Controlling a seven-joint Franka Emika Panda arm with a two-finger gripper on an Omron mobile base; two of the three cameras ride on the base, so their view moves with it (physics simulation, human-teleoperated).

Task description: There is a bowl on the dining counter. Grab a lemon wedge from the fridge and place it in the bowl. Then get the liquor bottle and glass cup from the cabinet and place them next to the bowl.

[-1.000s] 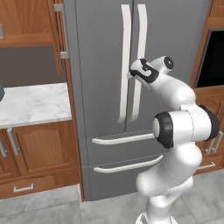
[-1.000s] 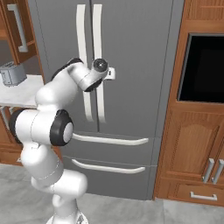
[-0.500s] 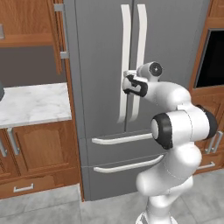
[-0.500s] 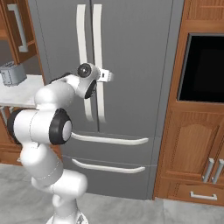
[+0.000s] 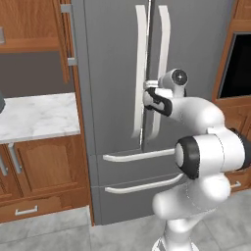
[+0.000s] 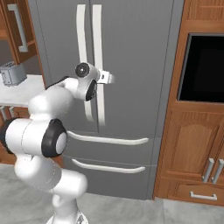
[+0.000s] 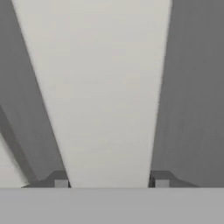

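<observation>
The grey fridge [image 5: 108, 73] [image 6: 135, 52] stands right in front of me, its right door slightly open and its left door closed. My gripper [image 5: 147, 96] [image 6: 101, 78] is at mid height on one of its two long pale vertical handles. In the hand view that handle [image 7: 109, 87] runs up between my gripper's [image 7: 111, 183] two dark fingertips [image 7: 61, 181], and each tip sits against a side of it. The bowl, the dining counter, the lemon wedge, the liquor bottle, the glass cup and the cabinet are out of view.
Two fridge drawers with horizontal handles [image 5: 139, 156] lie below the gripper. A marble wall counter [image 5: 34, 115] over wooden drawers is to the left, with a toaster [image 6: 13, 72] on it. A built-in black oven [image 6: 203, 68] in wooden cabinetry stands to the right.
The hand has shifted slightly down along the handle, and its jaws have narrowed around it.
</observation>
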